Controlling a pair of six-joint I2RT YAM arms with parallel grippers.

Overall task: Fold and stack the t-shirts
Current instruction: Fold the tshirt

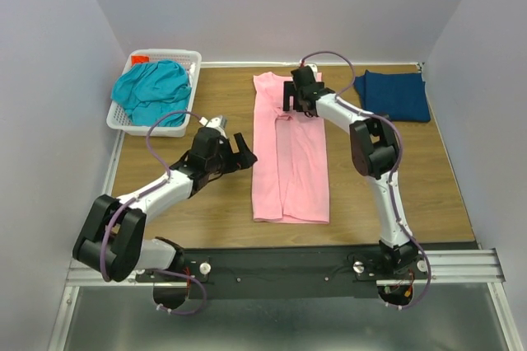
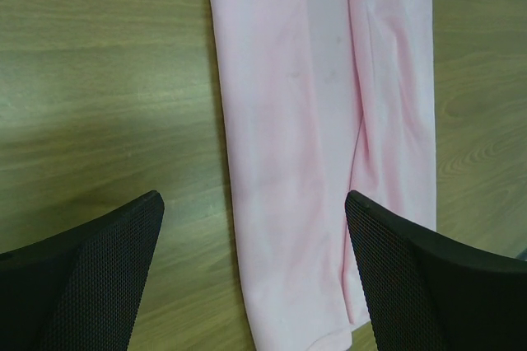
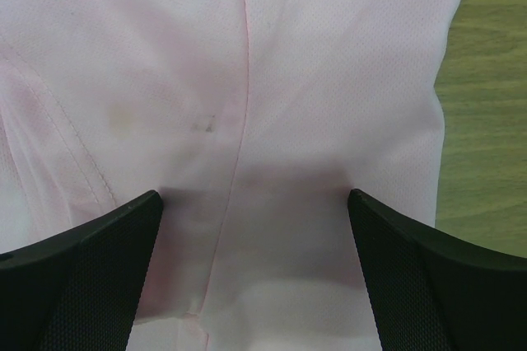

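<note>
Pink tee [image 1: 290, 170] in long strip. Right tool [image 1: 295, 100] over far end, left tool [image 1: 241, 153] beside; both spread, empty. Crosswise fold likely next.

Wood-grain tabletop [image 1: 206, 203] bearing long pink cotton tee [image 1: 300, 170] centrally, folded navy-blue cotton tee [image 1: 395, 94] far-right, white plastic lattice basket [image 1: 185, 55] far-left.

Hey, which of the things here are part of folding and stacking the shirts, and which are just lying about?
Part of the job: pink t-shirt, navy t-shirt, teal t-shirt.
Just lying about: white basket holding the teal one.
</note>
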